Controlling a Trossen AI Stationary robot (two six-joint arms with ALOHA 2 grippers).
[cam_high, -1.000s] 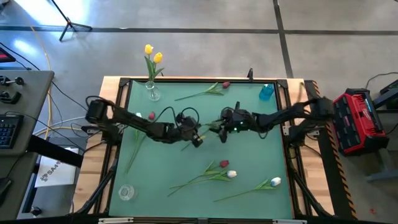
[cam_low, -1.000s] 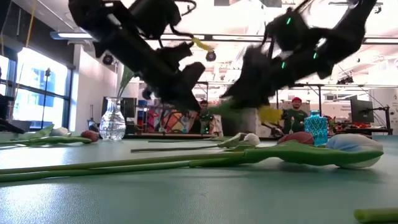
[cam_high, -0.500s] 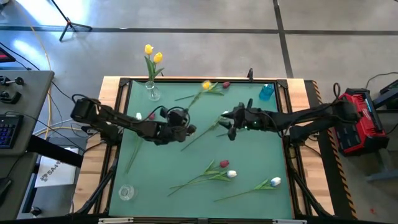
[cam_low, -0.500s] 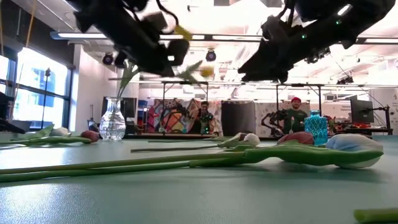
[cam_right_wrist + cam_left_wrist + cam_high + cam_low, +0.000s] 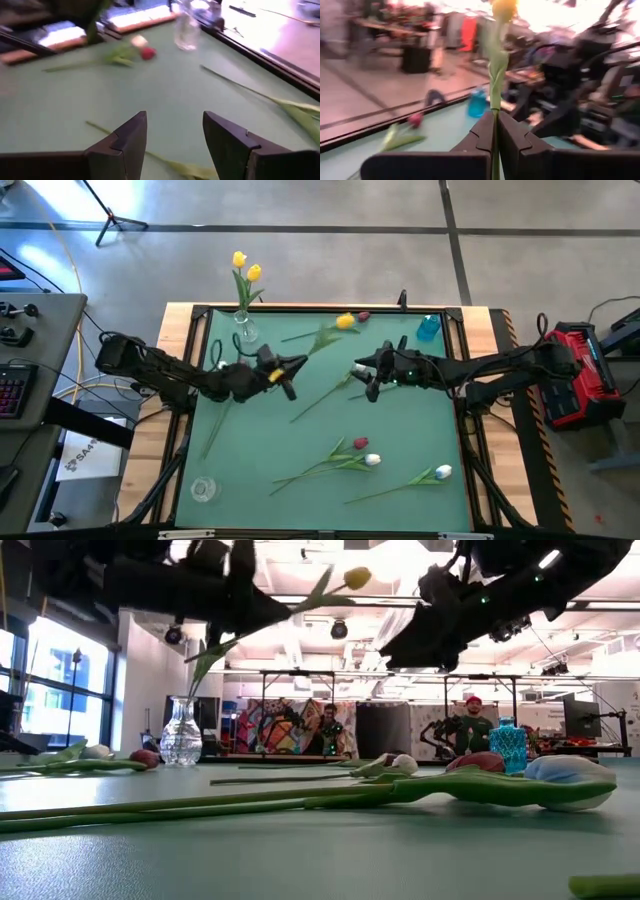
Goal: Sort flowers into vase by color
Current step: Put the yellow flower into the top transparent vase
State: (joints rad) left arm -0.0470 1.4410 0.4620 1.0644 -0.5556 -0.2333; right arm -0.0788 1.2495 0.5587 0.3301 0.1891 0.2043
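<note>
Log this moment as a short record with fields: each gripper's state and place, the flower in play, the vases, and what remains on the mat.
left gripper: shut on yellow tulip, held above the mat
right gripper: open, empty, over mid-mat
clear vase: far left corner, holds two yellow flowers
blue vase: far right, no flower visible in it
empty glass: near left corner
still lying on mat: white-headed tulip, red tulip, others
</note>
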